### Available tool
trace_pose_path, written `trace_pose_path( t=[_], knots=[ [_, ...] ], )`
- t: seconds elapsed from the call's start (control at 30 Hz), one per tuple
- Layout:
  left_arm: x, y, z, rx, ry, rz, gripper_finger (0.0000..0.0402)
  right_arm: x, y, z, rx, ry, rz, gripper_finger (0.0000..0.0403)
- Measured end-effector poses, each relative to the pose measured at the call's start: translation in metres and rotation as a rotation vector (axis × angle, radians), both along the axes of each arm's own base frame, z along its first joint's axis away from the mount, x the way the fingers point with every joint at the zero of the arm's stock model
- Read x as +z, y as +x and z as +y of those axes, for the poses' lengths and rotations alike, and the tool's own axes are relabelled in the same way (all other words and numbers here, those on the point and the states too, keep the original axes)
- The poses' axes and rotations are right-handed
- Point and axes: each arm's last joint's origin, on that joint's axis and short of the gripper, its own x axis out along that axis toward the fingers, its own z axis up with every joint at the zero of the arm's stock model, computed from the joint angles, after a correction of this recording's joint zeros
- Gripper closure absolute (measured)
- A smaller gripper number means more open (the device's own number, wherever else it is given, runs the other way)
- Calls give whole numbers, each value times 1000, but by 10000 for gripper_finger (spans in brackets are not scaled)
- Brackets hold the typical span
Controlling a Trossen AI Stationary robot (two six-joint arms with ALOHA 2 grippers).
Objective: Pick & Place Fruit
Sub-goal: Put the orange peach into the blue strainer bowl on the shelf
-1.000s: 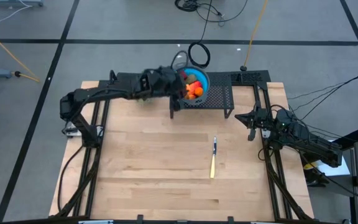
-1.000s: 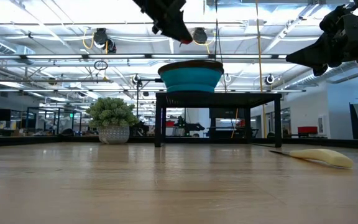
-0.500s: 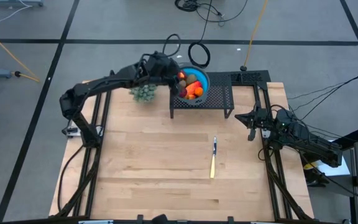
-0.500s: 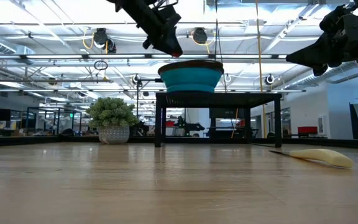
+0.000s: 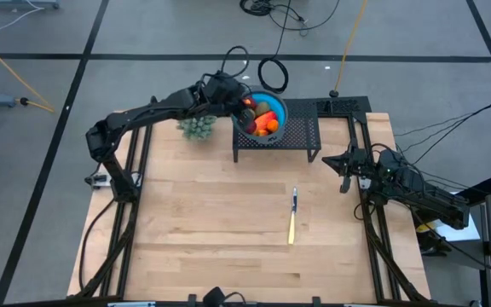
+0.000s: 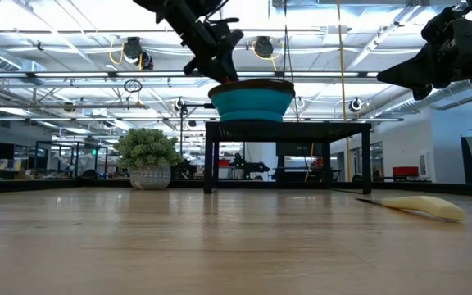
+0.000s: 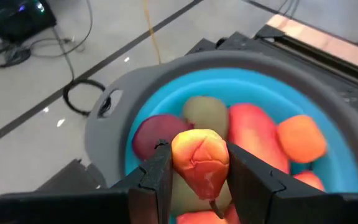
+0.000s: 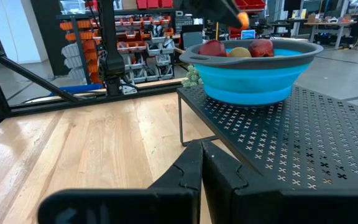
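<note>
Left hand (image 7: 194, 171) clamped on orange-red fruit (image 7: 200, 157) over blue bowl (image 7: 328, 134); right hand (image 8: 201, 163) together.

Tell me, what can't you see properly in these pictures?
- Fruit in the blue bowl: low view, hidden by the bowl's wall.
- Fruit lower in the pile: left wrist view, covered by the left gripper and the orange fruit it holds.
- Knife: low view, blade too thin.
- Plant: high view, partly under the left arm.
</note>
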Motion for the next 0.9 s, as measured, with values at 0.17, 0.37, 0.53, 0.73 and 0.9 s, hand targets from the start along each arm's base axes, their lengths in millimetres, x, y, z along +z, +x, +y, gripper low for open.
trace_pose_path(
  t=[0.17,0.37,0.53,0.73,0.9],
  knots=[
    [-7,-1,5,39,-32,20,277,0,0,0,0,0,0,403],
    [-12,1,5,42,-58,29,277,0,0,0,0,0,0,403],
    [-14,2,5,41,-64,36,277,0,0,0,0,0,0,403],
    [-16,1,6,47,-77,53,277,0,0,0,0,0,0,403],
    [-16,1,6,61,-68,61,277,0,0,0,0,0,0,403]
  ],
)
